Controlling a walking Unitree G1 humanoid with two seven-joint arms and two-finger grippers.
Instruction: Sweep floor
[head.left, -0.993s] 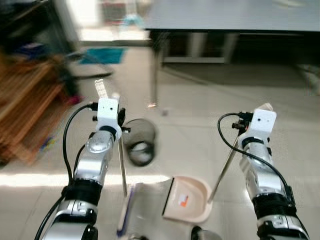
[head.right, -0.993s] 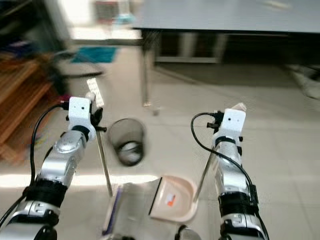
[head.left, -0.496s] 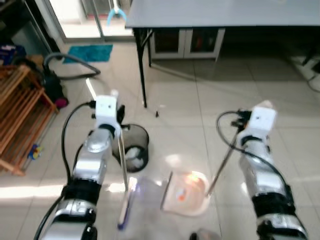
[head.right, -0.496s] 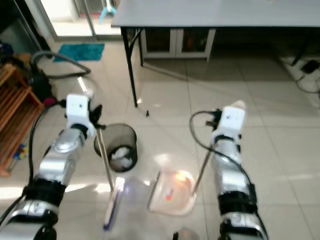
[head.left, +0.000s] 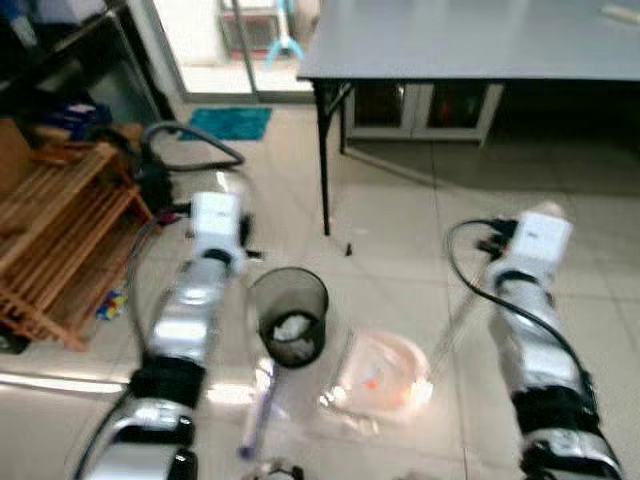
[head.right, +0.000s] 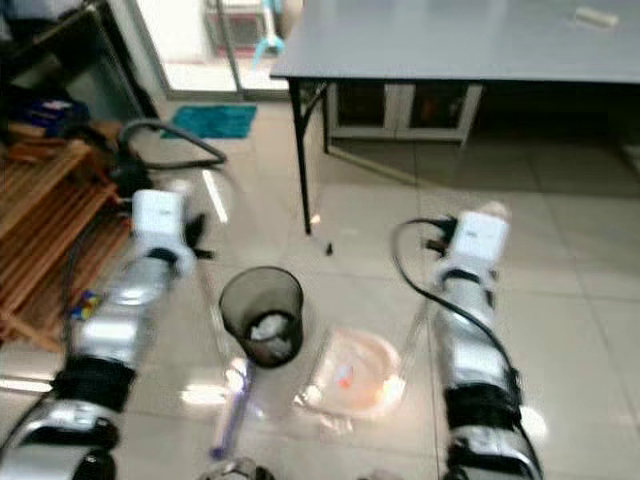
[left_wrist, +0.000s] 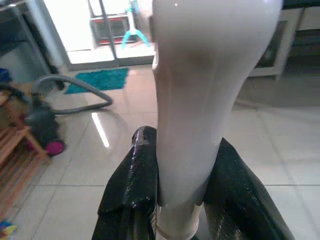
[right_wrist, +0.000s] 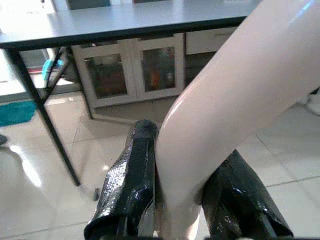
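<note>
At lower centre of the head views, we are seeing the pink dustpan lying on the tiled floor, with the broom head just left of it, blurred. Left end effector is clenching the broom handle, black fingers pressed on both sides of the pale grip. Right end effector is clenching the dustpan handle the same way. Black mesh bin, with something pale inside, is standing between the left arm and the dustpan, near both. Small dark bits are lying on the floor by the bench leg, upper centre. We are judging both tools light, stiff and long, so the low ends will swing; the smooth plastic grips look slippery. Holding at the moulded handle tops seems right, as they are held now. Wooden rack and vacuum hose are sitting at left.
</note>
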